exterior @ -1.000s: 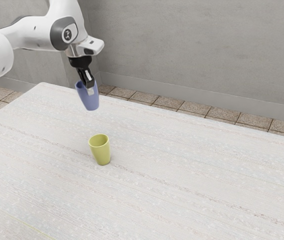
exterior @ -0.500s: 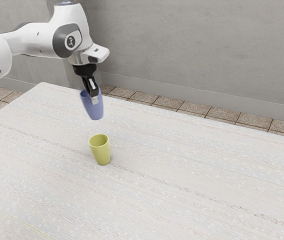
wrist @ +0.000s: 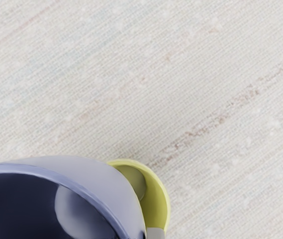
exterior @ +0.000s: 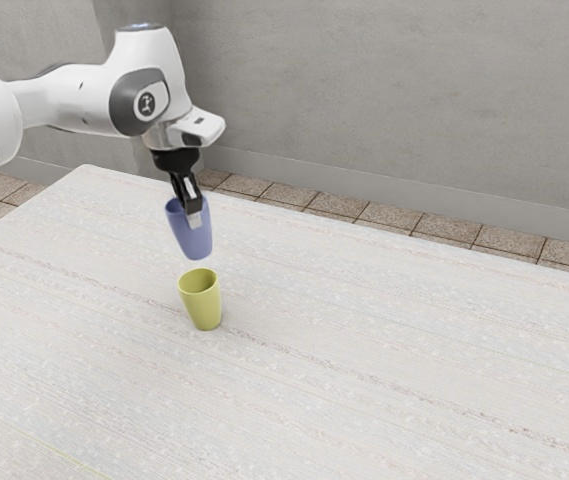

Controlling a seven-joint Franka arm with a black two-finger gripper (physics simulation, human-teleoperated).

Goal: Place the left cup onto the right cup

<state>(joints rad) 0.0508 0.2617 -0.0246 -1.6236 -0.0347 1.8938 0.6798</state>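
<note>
On the table [exterior: 394,340], well off its edges, my gripper [exterior: 191,204], jaws pinching the blue cup [exterior: 192,238] by its rim, carries it tilted just above the yellow cup [exterior: 201,300]; next I'd centre, then lower

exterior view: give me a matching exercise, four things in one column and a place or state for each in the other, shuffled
Things:
1. blue cup
2. yellow-green cup
3. gripper
4. table

Places or states:
a. stands upright on the pale surface
b. shut on a cup's rim
c. held tilted in the air, just above the other cup
d. carries one cup

Pairs: 1-c, 2-a, 3-b, 4-d
</note>
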